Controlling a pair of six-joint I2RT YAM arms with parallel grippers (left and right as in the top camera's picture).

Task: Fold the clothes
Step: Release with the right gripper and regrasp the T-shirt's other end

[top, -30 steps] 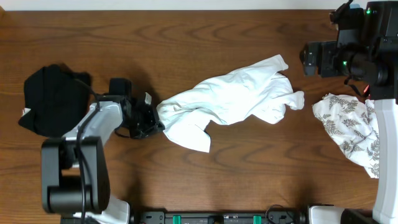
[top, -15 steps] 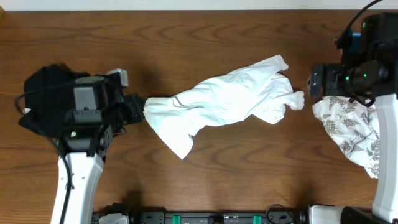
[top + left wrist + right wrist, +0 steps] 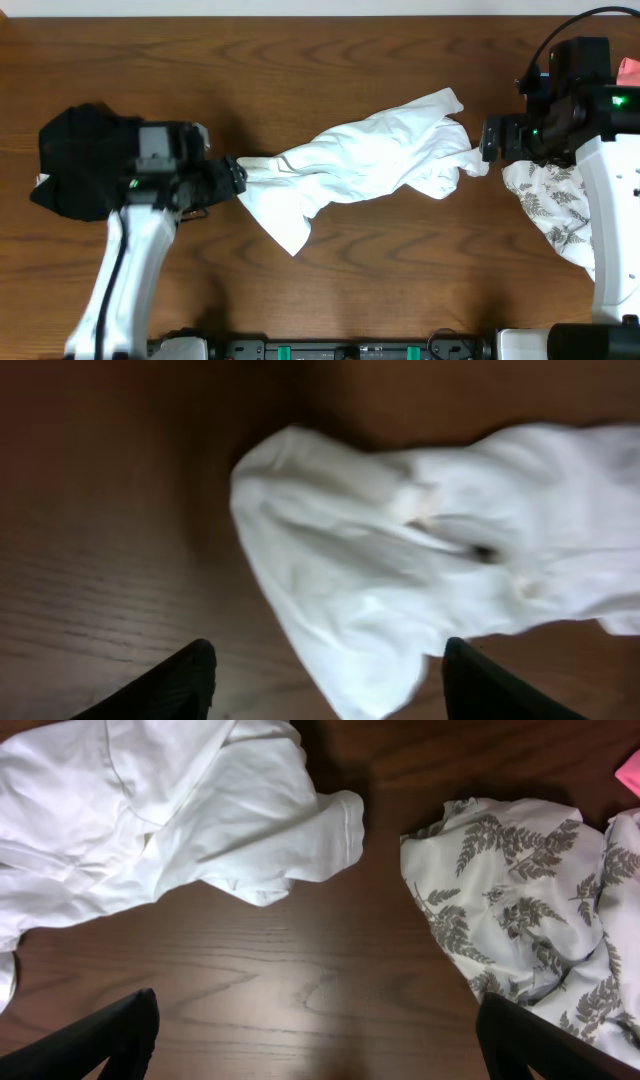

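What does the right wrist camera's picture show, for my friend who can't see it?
A crumpled white T-shirt lies at the upper left of a dark wooden table, apart from a white garment with grey leaf print on the right. The right gripper is wide open, its black fingers at the bottom corners, holding nothing.

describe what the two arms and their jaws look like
Both have smooth white links ending in black wrist blocks. The left arm carries a grey box on its wrist. The right arm shows small green lights and a thin black cable looping over it. The jaws are plain black and wedge-shaped.
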